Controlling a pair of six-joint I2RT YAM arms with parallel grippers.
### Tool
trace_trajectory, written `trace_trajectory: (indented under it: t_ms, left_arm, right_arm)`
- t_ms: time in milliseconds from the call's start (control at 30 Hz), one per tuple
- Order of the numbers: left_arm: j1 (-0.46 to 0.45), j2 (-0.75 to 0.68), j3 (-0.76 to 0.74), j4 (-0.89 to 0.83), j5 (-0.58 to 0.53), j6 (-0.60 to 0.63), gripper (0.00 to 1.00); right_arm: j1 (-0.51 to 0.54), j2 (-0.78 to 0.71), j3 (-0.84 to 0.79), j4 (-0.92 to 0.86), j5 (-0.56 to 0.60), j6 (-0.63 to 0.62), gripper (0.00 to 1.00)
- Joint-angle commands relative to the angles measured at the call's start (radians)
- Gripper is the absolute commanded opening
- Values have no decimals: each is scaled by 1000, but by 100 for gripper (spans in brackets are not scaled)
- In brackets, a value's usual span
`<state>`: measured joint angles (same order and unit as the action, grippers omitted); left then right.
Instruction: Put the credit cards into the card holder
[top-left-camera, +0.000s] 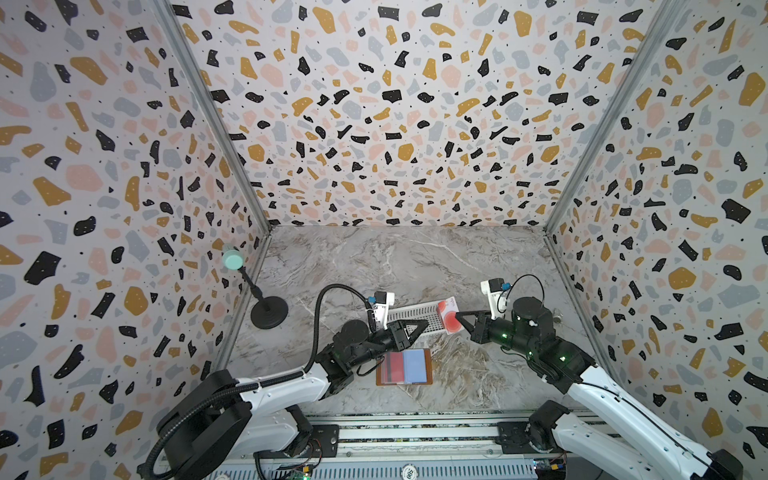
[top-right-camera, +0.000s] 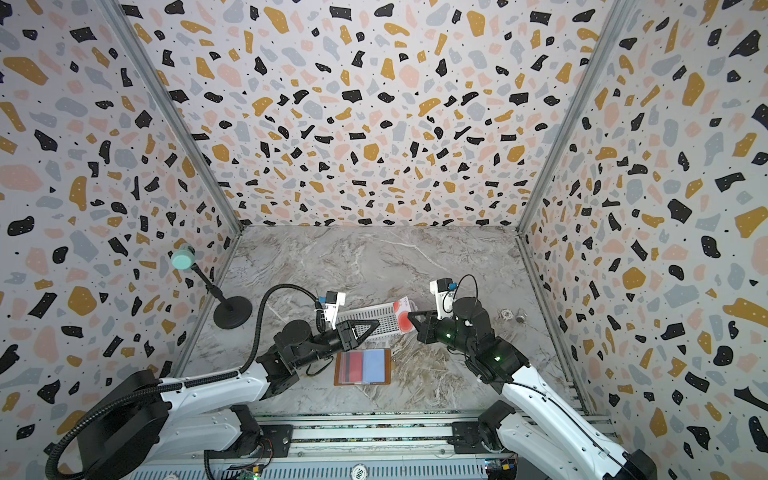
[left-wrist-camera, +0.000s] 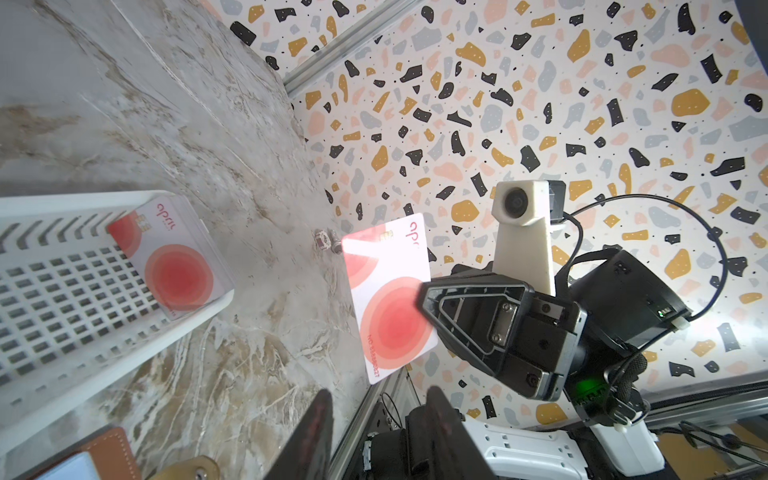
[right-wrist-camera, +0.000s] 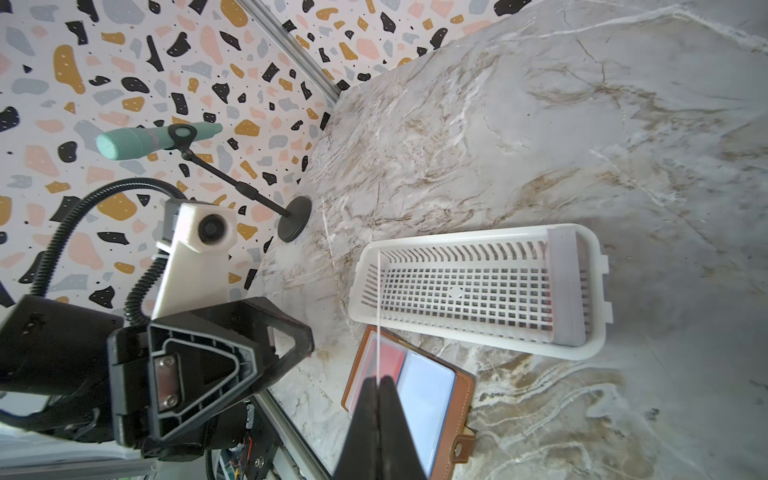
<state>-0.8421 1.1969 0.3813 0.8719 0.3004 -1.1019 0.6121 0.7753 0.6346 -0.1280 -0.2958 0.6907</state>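
Credit card (left-wrist-camera: 390, 299) is pinched by the right claw (top-left-camera: 457, 315); the left claw (top-left-camera: 425, 322) is held apart near the card holder (top-left-camera: 404, 366).

I read the table (top-left-camera: 374, 257) as a smooth marble-look slab with a faint sheen. Basket (right-wrist-camera: 457, 335) is matt white plastic. Held card (left-wrist-camera: 390, 299) is glossy plastic, glaring white at one end; other card (left-wrist-camera: 174, 266) has the same gloss. Holder (right-wrist-camera: 461, 399) is matt tan leather, stitched; sleeves (right-wrist-camera: 428, 399) shiny clear plastic; snap (right-wrist-camera: 459, 449) metal. Right gripper (left-wrist-camera: 426, 291) is matt black plastic with a bare metal plate (left-wrist-camera: 505, 328). Walls (top-left-camera: 374, 104) are matt print, rail (left-wrist-camera: 345, 46) brushed aluminium
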Motion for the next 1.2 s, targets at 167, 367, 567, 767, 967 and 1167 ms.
trace_trajectory:
  t_ms: [167,367,567,767,967,1167]
  left_arm:
    - [-15,24,-6,218,-4,-63,39]
    - [-15,36,-37,314,-12,-82,38]
    - [-3,64,-51,424,1,-140,33]
    - [12,136,-32,547,78,-195,33]
    - [13,177,-19,596,119,-216,28]
    - [13,201,-20,657,135,-252,25]
  right_arm:
    - [6,-68,-9,101,-42,89,0]
    - [7,-85,-24,187,-80,140,0]
    - [7,-73,-51,297,-151,205,0]
    - [7,-57,-87,394,-192,256,0]
    - [9,-24,-106,463,-227,289,0]
    - [11,-16,-133,496,-244,313,0]
